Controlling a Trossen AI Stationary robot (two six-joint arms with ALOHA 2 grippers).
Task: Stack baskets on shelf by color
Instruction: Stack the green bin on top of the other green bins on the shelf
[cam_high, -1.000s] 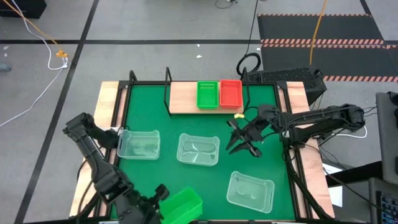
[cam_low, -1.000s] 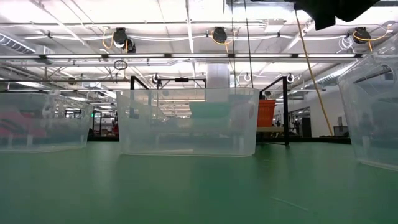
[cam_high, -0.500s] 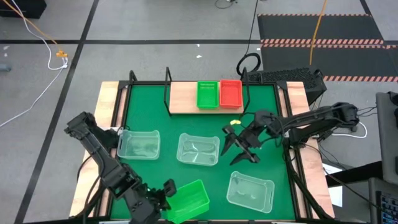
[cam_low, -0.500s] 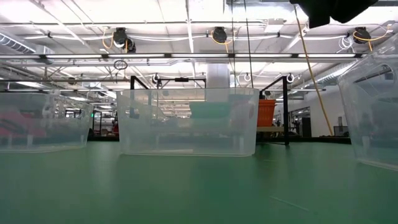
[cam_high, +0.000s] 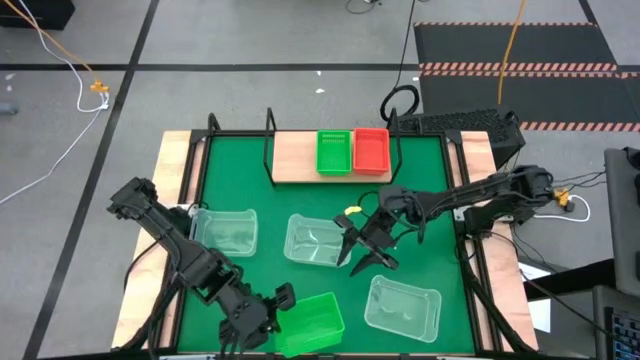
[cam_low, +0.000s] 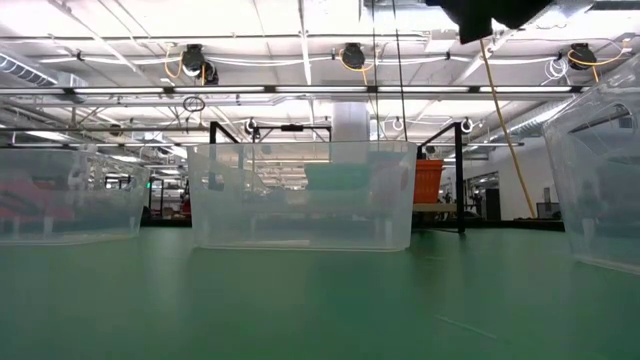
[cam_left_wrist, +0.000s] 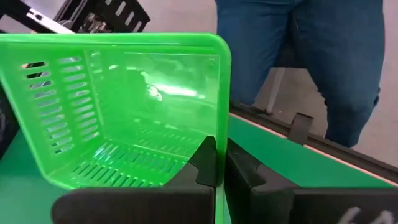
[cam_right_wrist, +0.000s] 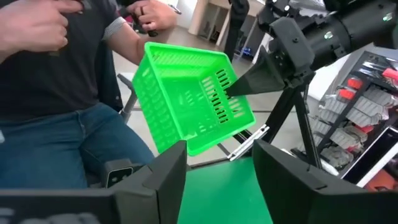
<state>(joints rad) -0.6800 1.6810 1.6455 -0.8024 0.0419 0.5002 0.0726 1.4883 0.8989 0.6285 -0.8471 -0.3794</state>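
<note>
The tabletop (cam_high: 225, 160) carries the shelf (cam_high: 296, 157) at its far edge, with a green stack (cam_high: 334, 151) and a red stack (cam_high: 371, 149) side by side on the plank. Three clear baskets lie on the mat: one on the left (cam_high: 223, 231), one in the middle (cam_high: 318, 240), one at the near right (cam_high: 402, 306).

The left claw (cam_left_wrist: 216, 167) is pinched tight on one wall of the green basket (cam_high: 310, 323), holding it tilted above the near edge of the tabletop. The right claw (cam_high: 360, 247) hangs partly open and empty just beside the middle clear basket, facing the green one. It looks like a hand-over. I'd want the right claw to close on a free wall clear of the left fingers, and the left to let go only once that grip is firm.

Against a second ago, the green basket has travelled rightward and a little inward along the near edge, and the right arm has swung from near the shelf down toward the middle of the mat. The baskets on the mat and shelf have not shifted.
</note>
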